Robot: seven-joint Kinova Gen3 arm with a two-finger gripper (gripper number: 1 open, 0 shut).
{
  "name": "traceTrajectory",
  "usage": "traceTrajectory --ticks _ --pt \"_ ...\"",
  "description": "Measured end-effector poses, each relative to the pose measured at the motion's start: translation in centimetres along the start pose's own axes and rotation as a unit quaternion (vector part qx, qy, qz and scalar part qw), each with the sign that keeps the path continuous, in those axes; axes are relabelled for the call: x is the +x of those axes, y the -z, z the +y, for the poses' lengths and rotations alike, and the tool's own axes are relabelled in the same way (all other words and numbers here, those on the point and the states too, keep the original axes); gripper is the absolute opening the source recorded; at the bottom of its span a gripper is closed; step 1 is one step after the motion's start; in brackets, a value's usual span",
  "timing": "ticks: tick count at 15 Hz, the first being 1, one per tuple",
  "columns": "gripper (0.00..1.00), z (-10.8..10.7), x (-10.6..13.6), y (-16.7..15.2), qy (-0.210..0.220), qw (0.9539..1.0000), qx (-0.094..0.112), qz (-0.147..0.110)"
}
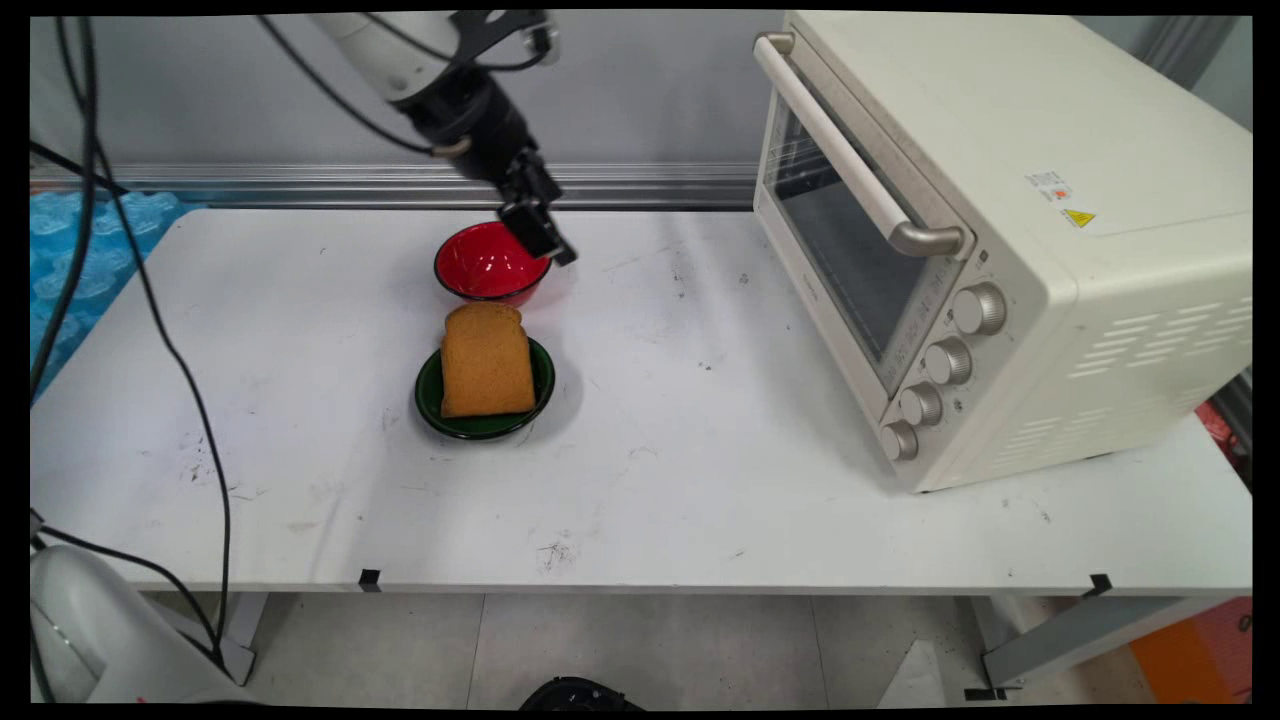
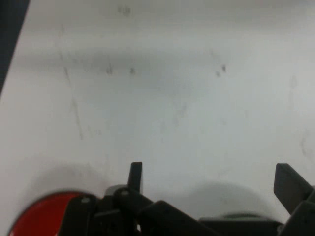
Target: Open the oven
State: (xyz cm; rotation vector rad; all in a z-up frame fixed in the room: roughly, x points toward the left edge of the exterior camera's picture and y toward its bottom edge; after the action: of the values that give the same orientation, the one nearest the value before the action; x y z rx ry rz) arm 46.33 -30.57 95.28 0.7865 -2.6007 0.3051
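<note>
The black gripper [image 1: 548, 240] hung over the right rim of a red bowl [image 1: 487, 262], tilted down toward the bench [image 1: 700, 480]. In the hand view its jaws stood wide apart with nothing between them, only bare scuffed bench surface showing in the gap; one fingertip [image 2: 136, 176] rose at the lower middle and the other at the lower right edge. A curve of the red bowl [image 2: 44, 216] showed at the bottom left corner of that view, just beside the linkage.

Just at 6 o'clock of the red bowl sat a dark green bowl [image 1: 485, 392], the two nearly touching. A slice of brown toast [image 1: 486, 360] lay in the green bowl, its rounded top leaning over the rim toward the red bowl.

Well apart at 3 o'clock stood a cream toaster oven [image 1: 1000, 240] with its glass door shut, a long handle across the top of the door and four knobs down its front right side.
</note>
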Motion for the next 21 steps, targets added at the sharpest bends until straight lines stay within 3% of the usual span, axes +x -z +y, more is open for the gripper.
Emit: traceTrajectory --ticks 12,13,21 --pt "1.0 -1.9 9.7 -0.6 -0.019 0.996 -0.003 0.087" --pt "0.0 -2.0 10.4 -0.6 -0.019 0.9955 -0.003 0.093" --pt "0.0 -3.0 16.0 -0.5 -0.017 0.9913 -0.004 0.13"
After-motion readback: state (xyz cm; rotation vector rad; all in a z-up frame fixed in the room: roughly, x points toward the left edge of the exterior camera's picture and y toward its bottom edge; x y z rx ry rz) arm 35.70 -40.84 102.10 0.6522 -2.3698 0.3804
